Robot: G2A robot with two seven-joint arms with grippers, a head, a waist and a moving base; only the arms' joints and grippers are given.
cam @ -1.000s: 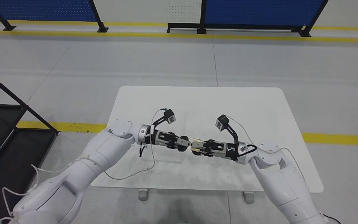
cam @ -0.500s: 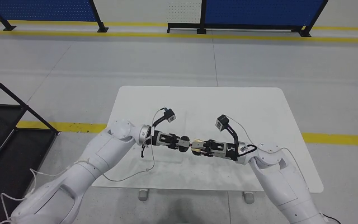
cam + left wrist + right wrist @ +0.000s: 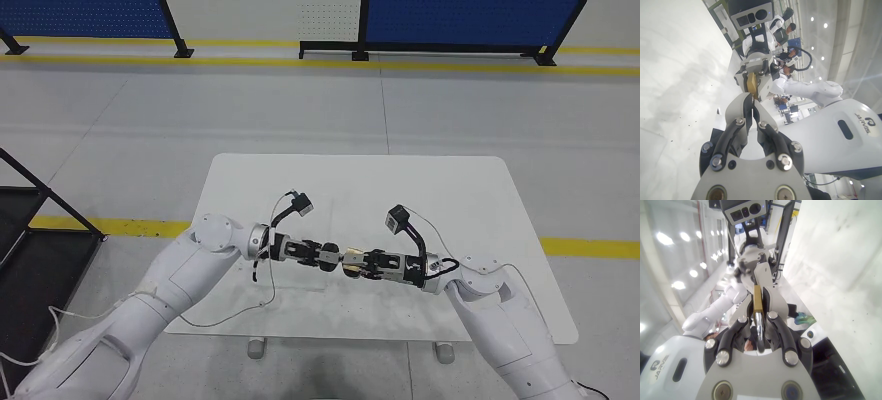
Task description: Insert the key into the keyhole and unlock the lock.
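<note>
- How many locks and keys?
- One gold lock [image 3: 757, 300] and one key [image 3: 752, 98], up over one white table [image 3: 450, 190].
- Who holds them?
- Two grippers. The right gripper [image 3: 364, 263] squeezes the lock. The left gripper [image 3: 328, 257] pinches the key, which touches the lock's end.

Straight ahead of the left gripper [image 3: 753, 103] there was no room. The lock [image 3: 758, 300] sat at its tips, clamped in the right gripper [image 3: 363, 263], which faced it nose to nose. The key [image 3: 752, 98], pinched in the left gripper, filled the small gap between them. Under both lay the table [image 3: 450, 190]. To either side of the meeting tips the air stood open. Behind each set of tips a camera stalk [image 3: 295, 210] stuck out from the wrist.
</note>
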